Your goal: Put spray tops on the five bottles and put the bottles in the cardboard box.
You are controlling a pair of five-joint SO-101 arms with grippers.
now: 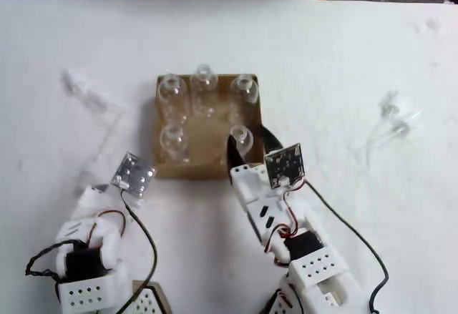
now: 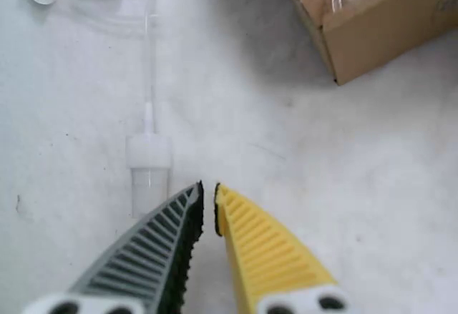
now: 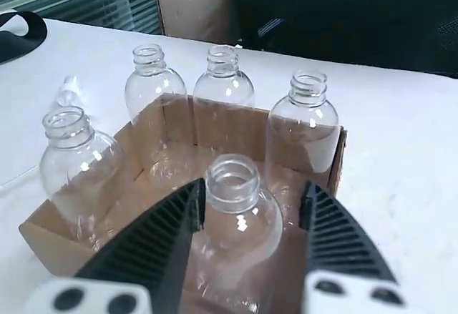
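Five clear bottles without tops stand in the cardboard box (image 1: 207, 167) at mid-table. My right gripper (image 3: 252, 196) is open, with one black finger on each side of the near-right bottle (image 3: 232, 217), also (image 1: 242, 139); the fingers stand a little off the glass. The other bottles (image 3: 152, 85) stand behind and beside it. My left gripper (image 2: 208, 189) is shut and empty, low over the white table. A white spray top (image 2: 149, 162) with its thin tube lies just beside the grey finger's tip.
More clear spray tops lie on the table to the left of the box (image 1: 79, 85) and to the far right (image 1: 393, 117). A corner of the box (image 2: 372, 35) lies beyond my left gripper. Cables trail from both arms.
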